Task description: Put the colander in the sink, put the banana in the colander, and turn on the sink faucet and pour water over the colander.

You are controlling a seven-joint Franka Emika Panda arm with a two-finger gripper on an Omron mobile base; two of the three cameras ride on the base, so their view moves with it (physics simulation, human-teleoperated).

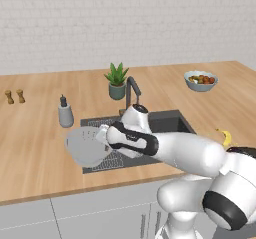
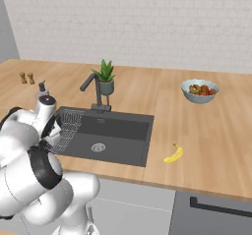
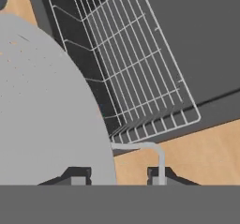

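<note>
Now first step in hand: two-finger gripper (image 3: 117, 175) grasps small rim handle of wide light-grey perforated metal colander (image 1: 86, 145), held tilted over left edge of dark rectangular sink (image 2: 118, 131) (above wire rack). Next, I judge: carry rightward over basin, lower, release.

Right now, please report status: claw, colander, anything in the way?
Claw shut on colander by its rim handle, held over sink left edge. Wire rack sits directly below. Banana on counter, untouched.
</note>
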